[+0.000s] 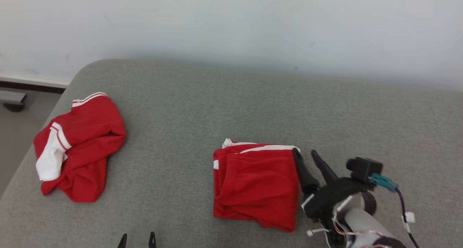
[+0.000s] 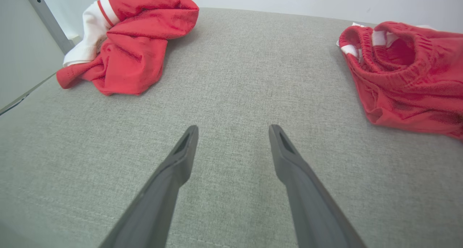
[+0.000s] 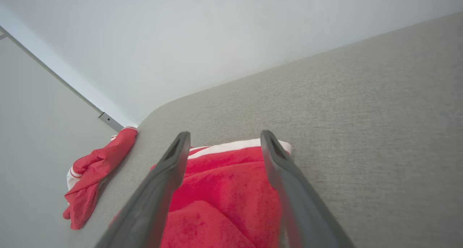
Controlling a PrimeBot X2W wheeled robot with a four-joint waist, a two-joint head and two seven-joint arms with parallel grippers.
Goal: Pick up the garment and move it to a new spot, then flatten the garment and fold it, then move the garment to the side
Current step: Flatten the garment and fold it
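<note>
The garment (image 1: pixel 255 184) lay folded at lower centre; folding looked done, only the sideways move remained. The right gripper (image 1: pixel 305 152) stood wide and empty at its right edge; the left gripper (image 1: pixel 138 237), at lower left, also gaped empty.

Tapered dark-grey jaws, pale forearm (image 1: pixel 362 223), black wrist camera (image 1: pixel 363 167) (teal plug (image 1: pixel 383 182), black cable (image 1: pixel 401 202)).

Folded red cloth garment with white stripes (image 1: pixel 255 184), near right: no readable text or label.
Crumpled red-and-white cloth garment (image 1: pixel 77 146), left: no readable text.
Grey woven fabric surface (image 1: pixel 217 107): no markings.
Pale wall (image 1: pixel 231 24), far: no signs.
</note>
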